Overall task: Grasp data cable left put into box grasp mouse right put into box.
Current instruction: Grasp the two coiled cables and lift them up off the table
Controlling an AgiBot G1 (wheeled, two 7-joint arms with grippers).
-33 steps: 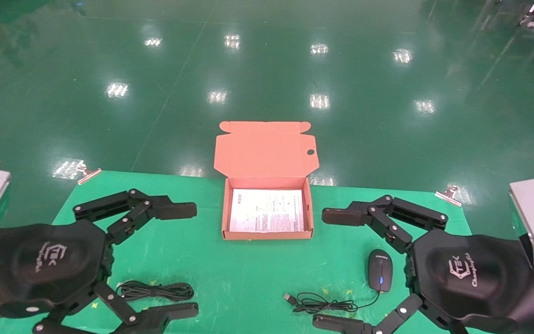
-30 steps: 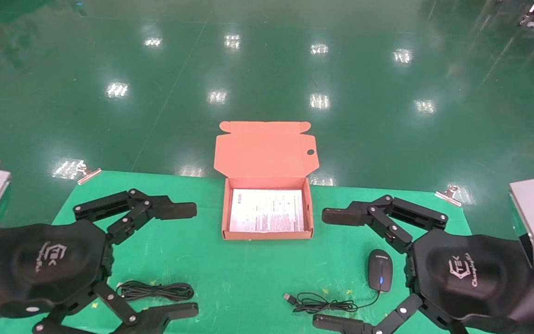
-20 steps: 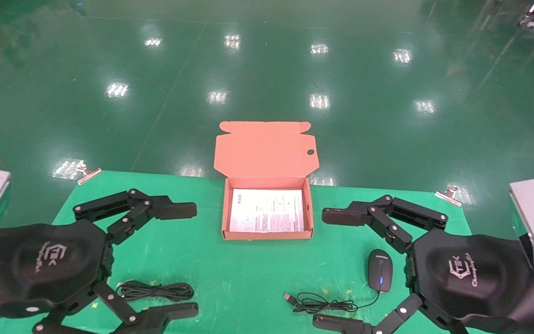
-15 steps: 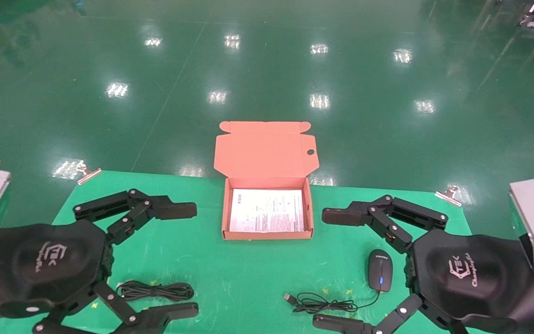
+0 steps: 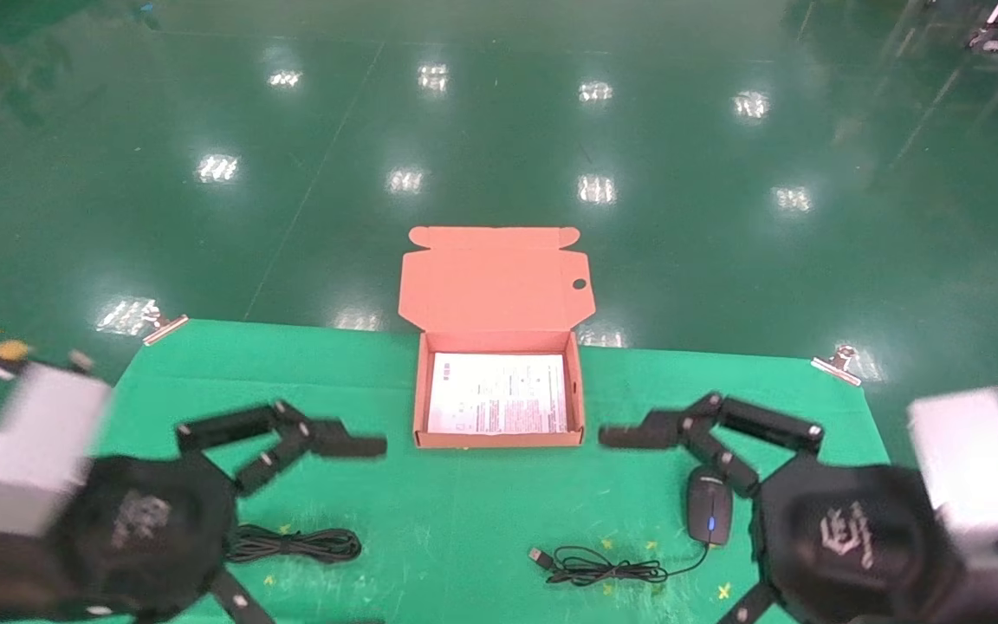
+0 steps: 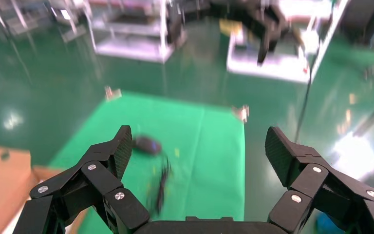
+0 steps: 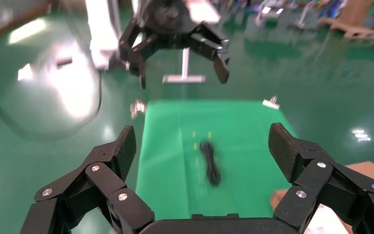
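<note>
Two black grippers on grey-white wrists

The left gripper (image 5: 308, 529) and right gripper (image 5: 681, 520) are matte black, with jointed link fingers (image 6: 119, 151) pinned by silver screws, textured pads, pale logos on rounded housings, and boxy grey-white wrist blocks (image 5: 27, 446).

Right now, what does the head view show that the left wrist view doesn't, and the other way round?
Only the head view shows the data cable. Only the left wrist view shows the left gripper with both fingertips fully in view. Both show the mouse, its cord, and the green mat.
</note>
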